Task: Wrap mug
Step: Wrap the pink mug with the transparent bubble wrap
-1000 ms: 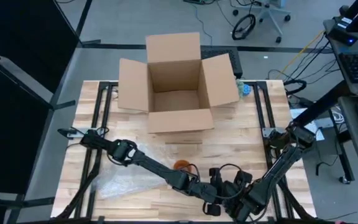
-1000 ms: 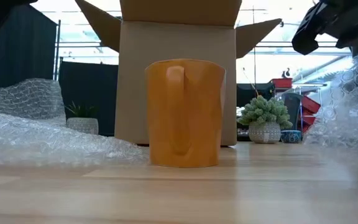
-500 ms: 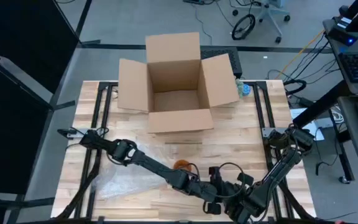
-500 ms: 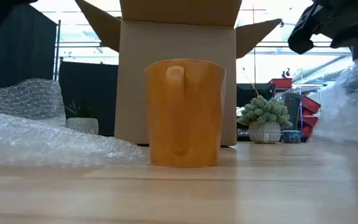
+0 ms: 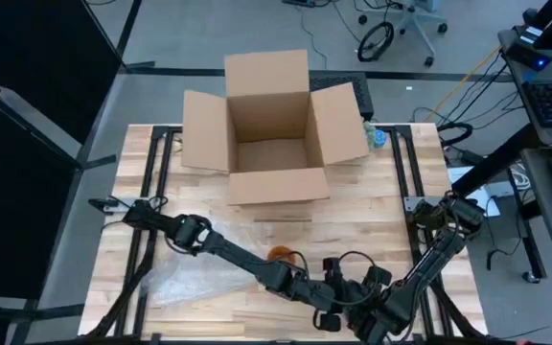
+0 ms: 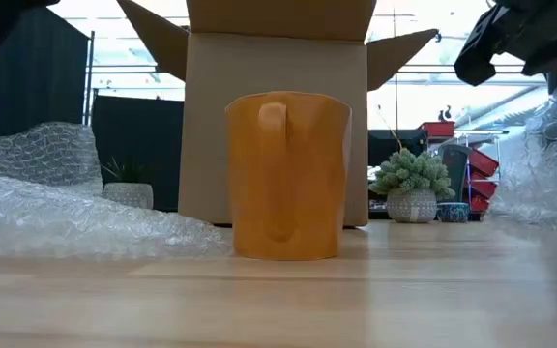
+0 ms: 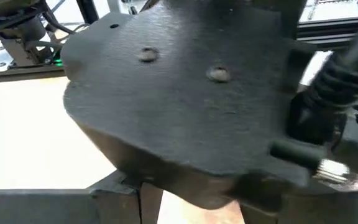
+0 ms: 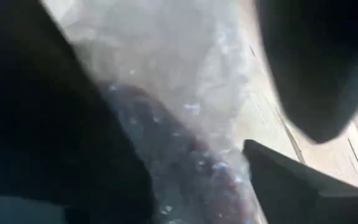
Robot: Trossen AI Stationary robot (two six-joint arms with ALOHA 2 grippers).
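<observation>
An orange mug (image 5: 281, 255) (image 6: 288, 174) stands upright on the wooden table, its handle toward the near edge. Clear bubble wrap (image 5: 195, 283) (image 6: 56, 208) lies flat to the mug's left. Another part of the wrap (image 6: 549, 145) rises off the table at the near right. Both grippers crowd together near the table's near edge, right of the mug: my left gripper (image 5: 329, 311) and my right gripper (image 5: 362, 321). The right one has bubble wrap (image 8: 185, 93) between its fingers. The left wrist view is filled by the other arm's dark body (image 7: 185, 93). My right gripper has the bubble wrap (image 8: 191, 155) between its two fingers (image 8: 303, 186); which edge or how many layers I cannot tell. The wrap is lifted there and slopes down to the table (image 6: 511, 208).
An open cardboard box (image 5: 271, 129) stands at the table's far middle, behind the mug. A small potted plant (image 6: 412, 184) sits to the right of the box. Bare wood lies between mug and box.
The lifted part of the bubble wrap at the near right has shaken and drawn back a little toward the right edge. The mug and the flat wrap on the left have stayed put.
</observation>
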